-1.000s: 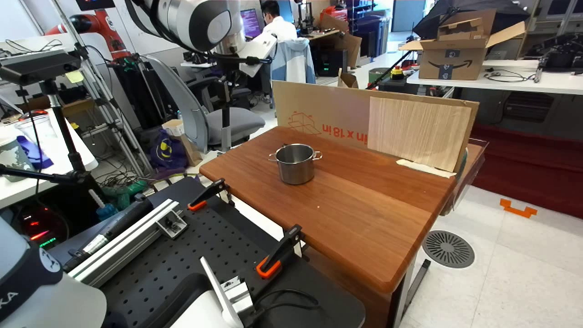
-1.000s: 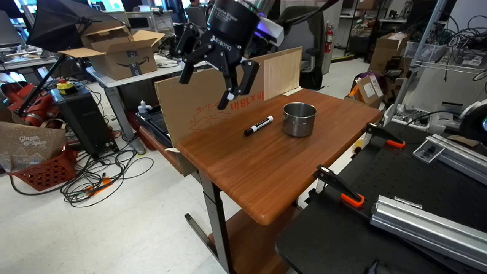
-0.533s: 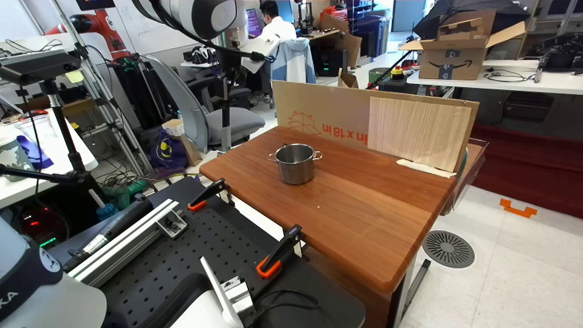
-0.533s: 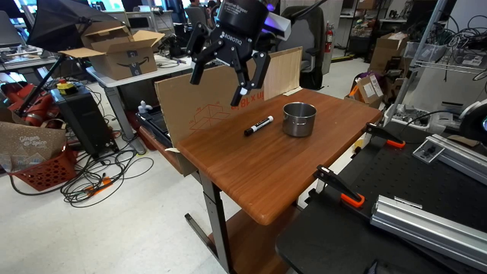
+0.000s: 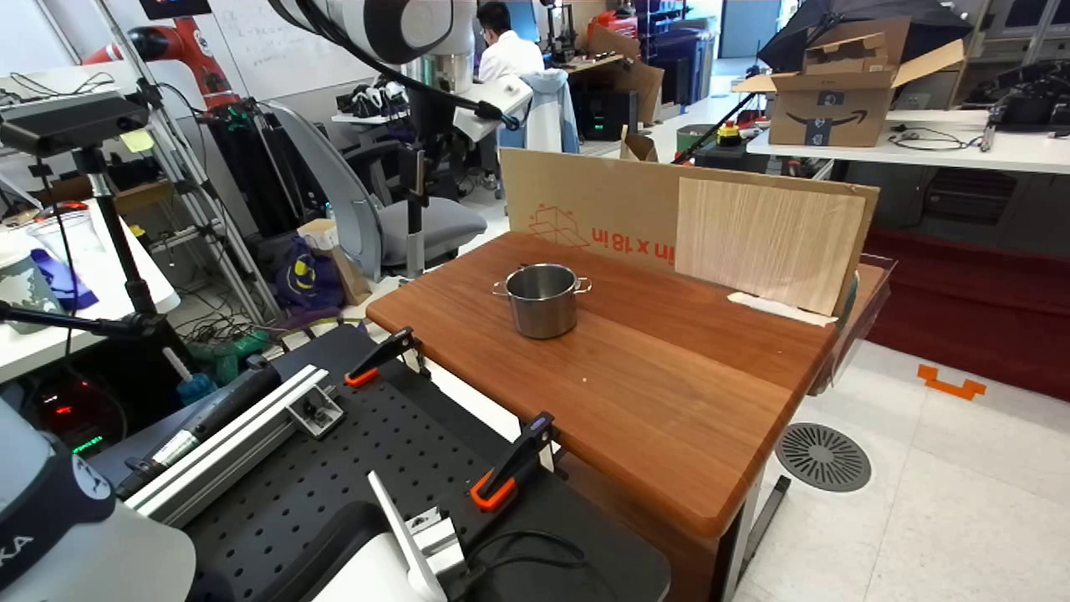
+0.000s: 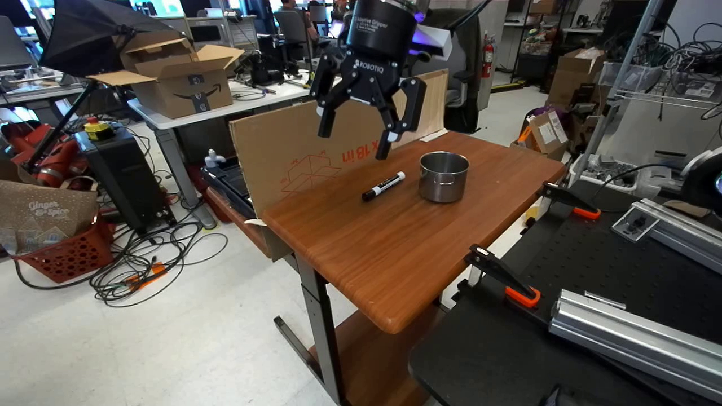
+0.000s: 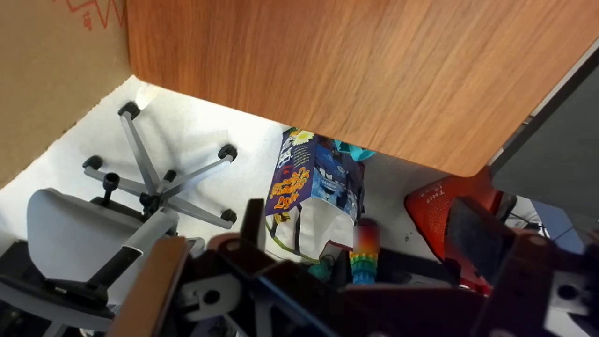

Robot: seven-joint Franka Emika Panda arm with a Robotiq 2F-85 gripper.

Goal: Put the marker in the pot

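Black Robotiq gripper (image 6: 354,139) is spread wide, nothing in it. White-and-black marker (image 6: 383,186) lies mid-frame in an exterior view, left of the round silver steel pot (image 6: 444,183); I'd pinch square across the marker's barrel.

A: Start with the Robotiq gripper (image 6: 353,145).
B: Reads "ROBOTIQ", with "Adaptive Gripper" above. Also "KA" on the arm base (image 5: 84,518), cut by the view's edge.
A: Next?
B: Red, upside-down "x 18 in" on the cardboard panel (image 5: 598,201); Amazon smile arrow on the open carton (image 5: 827,109).
A: Others?
B: "Ginger & Spice" on the brown package (image 6: 48,217); "THIS" on the red bag (image 7: 437,213), wrist view. Cannot read the lettering on the marker (image 6: 384,186).
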